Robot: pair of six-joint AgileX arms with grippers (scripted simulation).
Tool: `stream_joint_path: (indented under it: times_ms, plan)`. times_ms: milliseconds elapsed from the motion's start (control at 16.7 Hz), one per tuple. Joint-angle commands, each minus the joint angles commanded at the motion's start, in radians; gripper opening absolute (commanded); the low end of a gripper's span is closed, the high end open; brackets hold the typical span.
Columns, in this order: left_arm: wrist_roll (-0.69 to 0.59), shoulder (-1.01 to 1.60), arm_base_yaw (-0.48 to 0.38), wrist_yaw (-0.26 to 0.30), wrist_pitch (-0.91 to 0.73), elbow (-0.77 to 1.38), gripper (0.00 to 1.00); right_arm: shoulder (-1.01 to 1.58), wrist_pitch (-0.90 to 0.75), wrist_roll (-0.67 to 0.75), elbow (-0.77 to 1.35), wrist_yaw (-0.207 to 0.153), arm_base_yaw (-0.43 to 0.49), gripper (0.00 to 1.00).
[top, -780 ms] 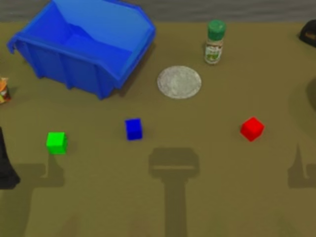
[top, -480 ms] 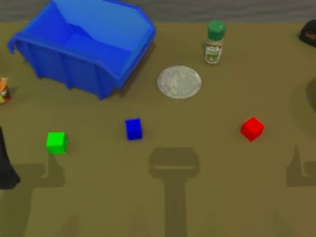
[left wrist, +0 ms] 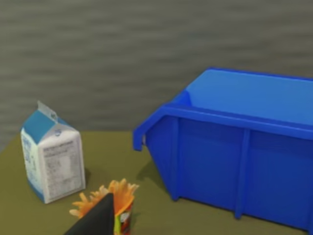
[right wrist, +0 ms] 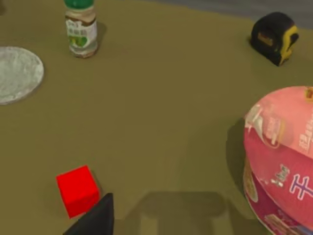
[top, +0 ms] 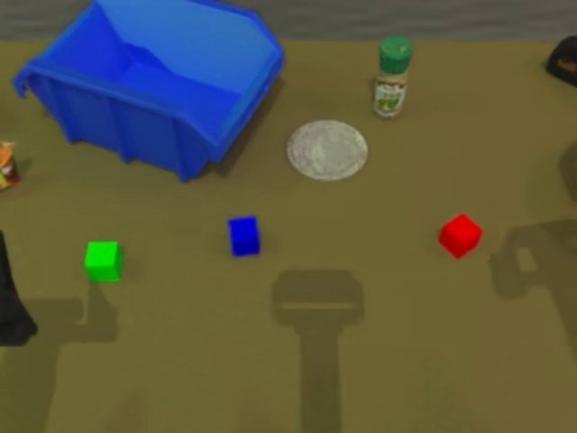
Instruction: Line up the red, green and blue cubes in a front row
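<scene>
Three cubes lie apart across the middle of the table. The green cube (top: 103, 261) is at the left, the blue cube (top: 243, 235) near the centre, and the red cube (top: 460, 235) at the right. In the right wrist view the red cube (right wrist: 77, 190) sits just beside a dark part of my right gripper (right wrist: 95, 220). The top view shows only that arm's shadow (top: 532, 262), to the right of the red cube. My left arm (top: 11, 307) is parked at the table's left edge, near the green cube.
A large blue bin (top: 153, 81) stands at the back left, with a milk carton (left wrist: 53, 159) and a fries packet (left wrist: 110, 203) beside it. A round silver plate (top: 327, 150) and a seasoning bottle (top: 392, 77) are at the back centre. A tape measure (right wrist: 275, 36) and a pink tub (right wrist: 283, 156) are at the right.
The right arm's shadow has moved in from the right edge toward the red cube. The cubes and the left arm have not moved.
</scene>
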Motion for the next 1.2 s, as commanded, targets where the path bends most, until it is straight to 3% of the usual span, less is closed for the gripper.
stream_joint_path:
  times_ms: [660, 960, 1200]
  plan:
    - [0.000, 0.000, 0.000, 0.000, 0.000, 0.000, 1.00, 1.131, -0.583, -0.152, 0.841, 0.002, 0.165, 1.00]
    - [0.000, 0.000, 0.000, 0.000, 0.000, 0.000, 1.00, 1.419, -0.726, -0.193, 1.085, 0.002, 0.210, 1.00]
    - [0.000, 0.000, 0.000, 0.000, 0.000, 0.000, 1.00, 1.476, -0.756, -0.202, 1.141, 0.002, 0.220, 1.00]
